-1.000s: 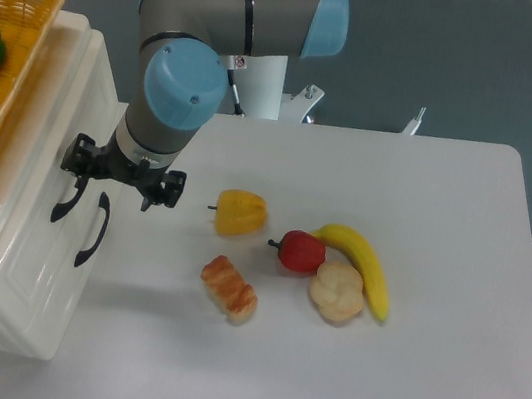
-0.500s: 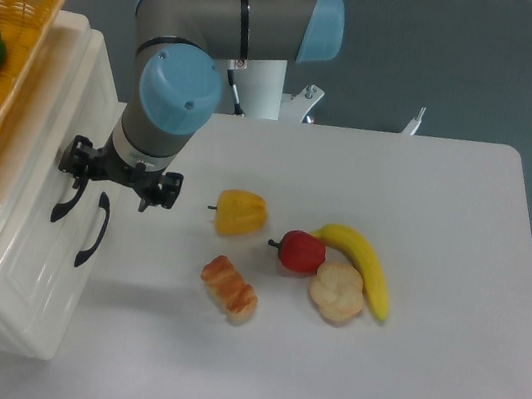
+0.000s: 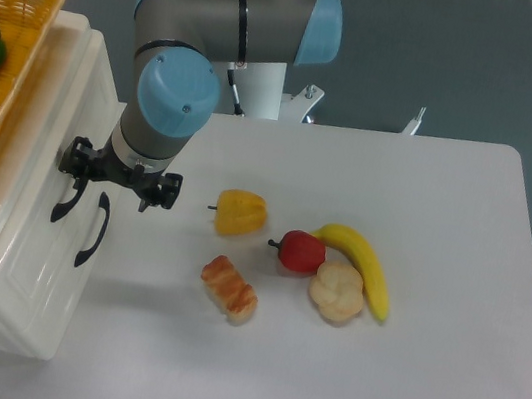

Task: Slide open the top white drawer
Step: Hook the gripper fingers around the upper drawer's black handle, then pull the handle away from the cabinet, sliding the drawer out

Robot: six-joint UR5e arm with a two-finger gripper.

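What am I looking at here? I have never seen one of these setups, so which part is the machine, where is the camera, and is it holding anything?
One fixed camera looks down from above on a white table. The grey and blue jointed thing is a robot arm; its black gripper hangs at the handle of the top white drawer of a cream cabinet. Whether it grips the handle cannot be told. On the table lie a yellow pepper, a red fruit, a banana, a bun and a pastry. A wicker basket sits atop the cabinet.

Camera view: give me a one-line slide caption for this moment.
UR5e gripper poised at the top white drawer's black handle, drawer not visibly open, with toy foods on the table.
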